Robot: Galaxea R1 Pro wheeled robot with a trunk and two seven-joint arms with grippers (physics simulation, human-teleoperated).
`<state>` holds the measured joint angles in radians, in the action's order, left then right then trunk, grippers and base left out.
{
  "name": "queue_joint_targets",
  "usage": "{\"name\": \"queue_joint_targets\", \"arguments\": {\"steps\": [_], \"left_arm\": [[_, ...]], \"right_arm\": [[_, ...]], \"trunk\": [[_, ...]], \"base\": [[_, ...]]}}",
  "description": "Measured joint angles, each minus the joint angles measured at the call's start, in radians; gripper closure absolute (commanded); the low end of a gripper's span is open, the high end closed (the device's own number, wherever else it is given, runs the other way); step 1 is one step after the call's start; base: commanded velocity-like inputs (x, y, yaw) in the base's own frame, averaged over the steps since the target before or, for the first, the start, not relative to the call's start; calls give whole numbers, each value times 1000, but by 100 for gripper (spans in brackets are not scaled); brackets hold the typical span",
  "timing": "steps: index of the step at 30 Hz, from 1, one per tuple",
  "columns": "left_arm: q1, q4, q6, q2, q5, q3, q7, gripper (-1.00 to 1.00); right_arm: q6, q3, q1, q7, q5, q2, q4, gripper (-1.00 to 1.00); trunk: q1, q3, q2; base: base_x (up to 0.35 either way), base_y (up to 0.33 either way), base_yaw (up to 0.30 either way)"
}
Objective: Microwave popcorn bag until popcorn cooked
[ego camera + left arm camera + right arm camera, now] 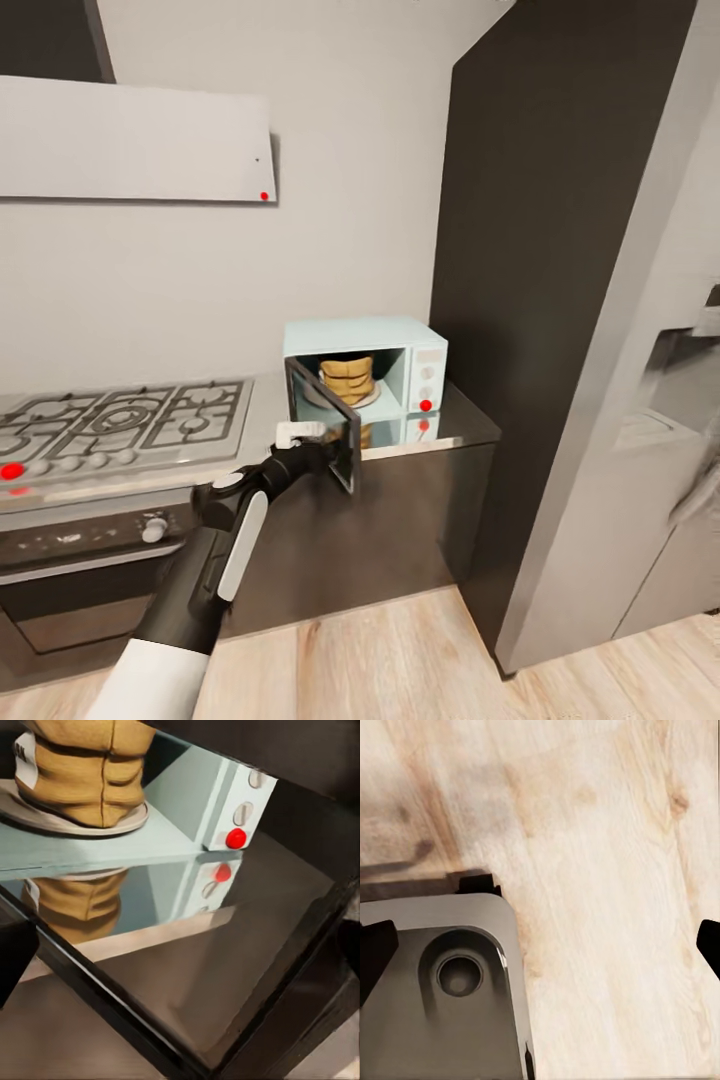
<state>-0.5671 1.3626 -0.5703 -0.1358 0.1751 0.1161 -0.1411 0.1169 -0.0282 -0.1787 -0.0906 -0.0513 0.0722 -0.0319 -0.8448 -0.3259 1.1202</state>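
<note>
Inside the microwave [415,352] on the counter [470,425], the popcorn bag [347,378] stands upright on its plate—the left claw [318,450], grip unclear, meets the open door [325,425], likely to close it—while the right claw [540,945] hangs wide.

Golden-tan popcorn bag [347,379] upright on turntable inside open mint-blue microwave [368,338]

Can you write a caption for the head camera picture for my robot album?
Popcorn bag sits inside the open microwave while the left gripper reaches its door.
</note>
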Motion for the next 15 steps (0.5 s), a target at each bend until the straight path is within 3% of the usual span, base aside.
{"name": "queue_joint_targets", "arguments": {"steps": [10,13,15], "left_arm": [[0,5,8,-3,-1,-1,8,-100],[0,5,95,-3,0,-1,19,-100],[0,2,115,-1,1,-1,42,-100]], "right_arm": [[0,-1,0,0,-4,4,0,-100],[0,-1,0,0,-5,4,0,-100],[0,-1,0,0,-4,5,0,-100]], "trunk": [[0,7,0],[0,9,0],[0,10,0]], "base": [[0,0,-220],[7,0,-217],[175,0,-87]]}}
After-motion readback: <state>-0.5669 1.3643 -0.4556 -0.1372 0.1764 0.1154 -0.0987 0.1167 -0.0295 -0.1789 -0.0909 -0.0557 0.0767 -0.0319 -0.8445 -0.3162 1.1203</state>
